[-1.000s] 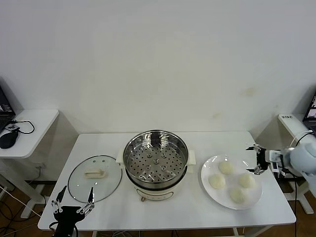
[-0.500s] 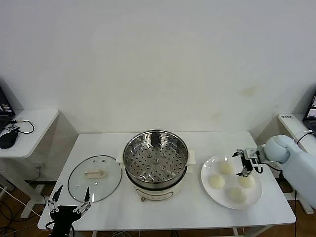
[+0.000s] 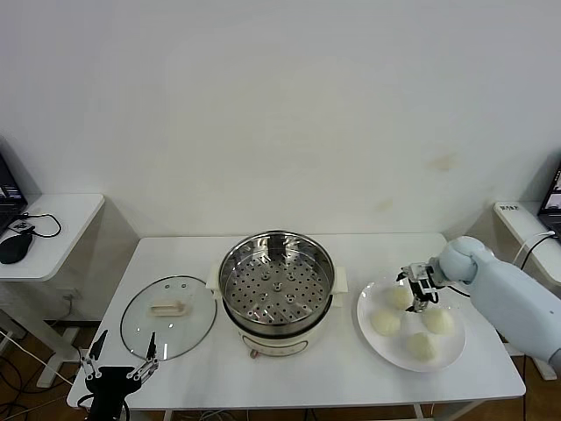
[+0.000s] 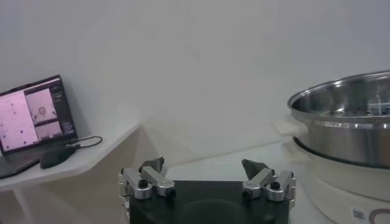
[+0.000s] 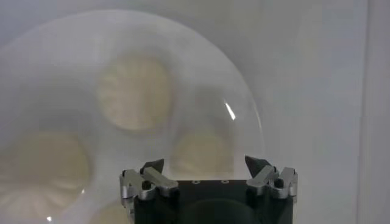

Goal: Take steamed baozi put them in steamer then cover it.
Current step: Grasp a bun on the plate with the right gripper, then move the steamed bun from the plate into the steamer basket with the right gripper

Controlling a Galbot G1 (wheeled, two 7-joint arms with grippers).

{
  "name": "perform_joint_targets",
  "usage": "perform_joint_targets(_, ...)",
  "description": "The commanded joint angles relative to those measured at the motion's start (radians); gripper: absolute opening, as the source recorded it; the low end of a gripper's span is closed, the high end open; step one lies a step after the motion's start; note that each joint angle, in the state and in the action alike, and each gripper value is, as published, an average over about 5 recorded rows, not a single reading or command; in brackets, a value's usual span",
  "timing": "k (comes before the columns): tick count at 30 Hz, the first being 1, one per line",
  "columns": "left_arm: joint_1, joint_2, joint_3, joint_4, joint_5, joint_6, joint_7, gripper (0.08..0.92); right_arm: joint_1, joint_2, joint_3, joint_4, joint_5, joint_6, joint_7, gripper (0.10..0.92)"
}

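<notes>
Four cream-white baozi lie on a white plate (image 3: pixel 365 331) at the table's right: one at the far side (image 3: pixel 399 297), one on the left (image 3: pixel 385 322), one on the right (image 3: pixel 438 320), one nearest (image 3: pixel 422 346). My right gripper (image 3: pixel 418 286) is open and empty, just above the far baozi's right side. In the right wrist view my right gripper (image 5: pixel 206 164) has its jaws spread over one baozi (image 5: pixel 201 152), with another (image 5: pixel 134 91) farther off. The steel steamer (image 3: pixel 276 281) stands empty at the table's middle. The glass cover (image 3: pixel 168 316) lies flat to its left. My left gripper (image 3: pixel 118 368) is open and idle at the front left edge.
A side table with a black mouse (image 3: pixel 15 248) stands at the far left. A laptop (image 4: pixel 36 112) sits on it in the left wrist view, where the steamer (image 4: pixel 347 122) shows beside my open left gripper (image 4: pixel 204 165). Another white stand (image 3: pixel 526 224) is at the far right.
My right gripper has moved left, from past the plate's right rim to over the far baozi. My left gripper has barely moved at the front left edge.
</notes>
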Motion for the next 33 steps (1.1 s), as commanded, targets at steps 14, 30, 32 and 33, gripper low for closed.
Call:
perform_joint_targets(14,0.003,0.0,-0.006,-0.004,-0.001,-0.001,-0.001,0.823,0.067,-0.023,-0.075,0.019,0.034,-0.023,-0.023,0.623)
perform_joint_targets(30,-0.016,0.024,0.013,0.0,-0.006,0.001,0.003,0.823,0.56,-0.215,-0.363,0.296,0.393,-0.087,-0.038,0.62)
perform_joint_targets(32,-0.022,0.032,0.015,0.001,-0.008,0.003,0.005,0.823,0.647,-0.187,-0.422,0.302,0.436,-0.087,-0.033,0.621)
perform_joint_targets(33,-0.025,0.036,0.015,0.002,-0.01,0.003,0.005,0.823,0.691,-0.166,-0.454,0.303,0.458,-0.087,-0.028,0.622)
